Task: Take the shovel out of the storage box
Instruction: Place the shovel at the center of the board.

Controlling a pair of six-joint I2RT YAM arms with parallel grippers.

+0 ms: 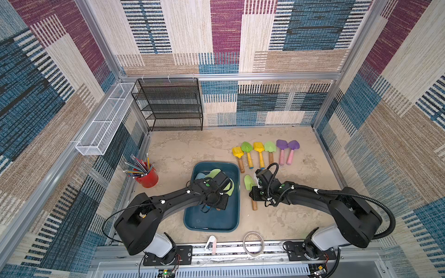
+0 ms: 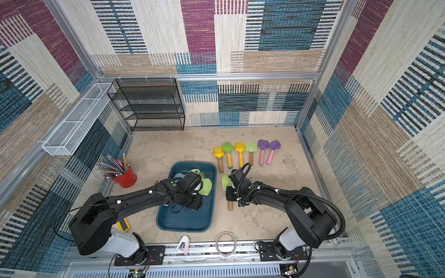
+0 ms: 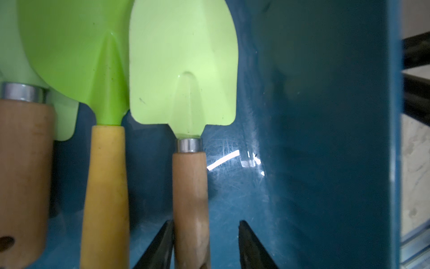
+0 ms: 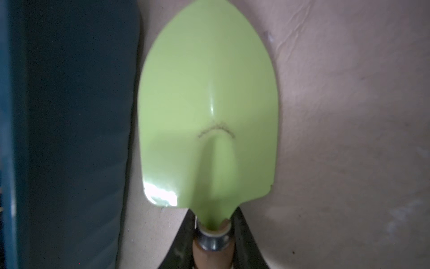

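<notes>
The dark teal storage box (image 1: pixel 212 223) (image 2: pixel 185 221) sits mid-table with several shovels in it. My left gripper (image 1: pixel 218 192) (image 3: pixel 206 223) reaches into it, jaws open. Between them lies the wooden handle of a pale green shovel (image 3: pixel 183 69) (image 1: pixel 230 189). One finger touches the handle and the other stands apart. Beside it lie a bright green shovel with a yellow handle (image 3: pixel 76 46) and another wood-handled one (image 3: pixel 23 163). Just right of the box, my right gripper (image 1: pixel 252 191) (image 4: pixel 213 216) is shut on the neck of a pale green pointed shovel (image 1: pixel 248 182) (image 4: pixel 209 104) over the table.
Several yellow, green and purple shovels (image 1: pixel 265 151) lie in a row at the back right. A red cup of pencils (image 1: pixel 147 177) stands left of the box. A black mesh rack (image 1: pixel 171 106) and a white wire basket (image 1: pixel 106 120) line the back left. A tape ring (image 1: pixel 252 243) lies at the front edge.
</notes>
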